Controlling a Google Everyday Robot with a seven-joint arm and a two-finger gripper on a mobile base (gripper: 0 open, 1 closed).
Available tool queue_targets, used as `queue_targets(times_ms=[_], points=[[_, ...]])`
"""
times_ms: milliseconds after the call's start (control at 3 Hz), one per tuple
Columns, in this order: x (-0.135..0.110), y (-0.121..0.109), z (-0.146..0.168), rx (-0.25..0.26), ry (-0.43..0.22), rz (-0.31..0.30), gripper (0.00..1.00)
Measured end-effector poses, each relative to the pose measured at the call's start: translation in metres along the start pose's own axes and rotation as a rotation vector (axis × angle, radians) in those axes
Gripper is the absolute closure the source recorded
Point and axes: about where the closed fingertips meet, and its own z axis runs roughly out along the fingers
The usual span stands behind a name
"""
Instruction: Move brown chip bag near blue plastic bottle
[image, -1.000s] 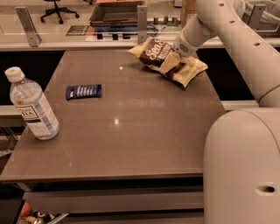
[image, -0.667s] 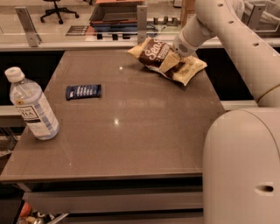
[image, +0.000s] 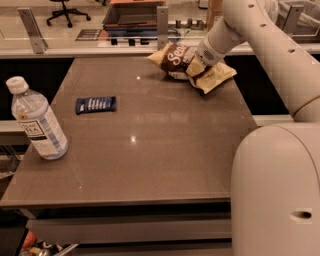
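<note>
The brown chip bag (image: 175, 56), dark brown with white script and cream-yellow ends, is at the far right of the table (image: 150, 160). My gripper (image: 196, 69) comes down from the upper right and is shut on the bag's middle, with the bag's left end tilted up off the tabletop. The blue plastic bottle (image: 39, 125), clear with a white cap and a white-and-blue label, stands upright at the table's near left edge, far from the bag.
A small flat dark-blue bar wrapper (image: 95, 104) lies left of centre between bag and bottle. My white base (image: 275, 190) fills the lower right. A ledge with metal posts (image: 30, 27) runs behind the table's far edge.
The chip bag has shifted slightly up and to the left with the gripper on it. The bottle and the wrapper have not moved.
</note>
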Motion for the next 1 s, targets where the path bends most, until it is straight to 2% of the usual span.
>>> queue_targets(times_ms=[667, 1000], points=[[0.0, 0.0, -0.001, 0.0, 0.0, 0.0, 1.0], [-0.005, 0.004, -0.024, 0.002, -0.04, 0.003, 1.0]])
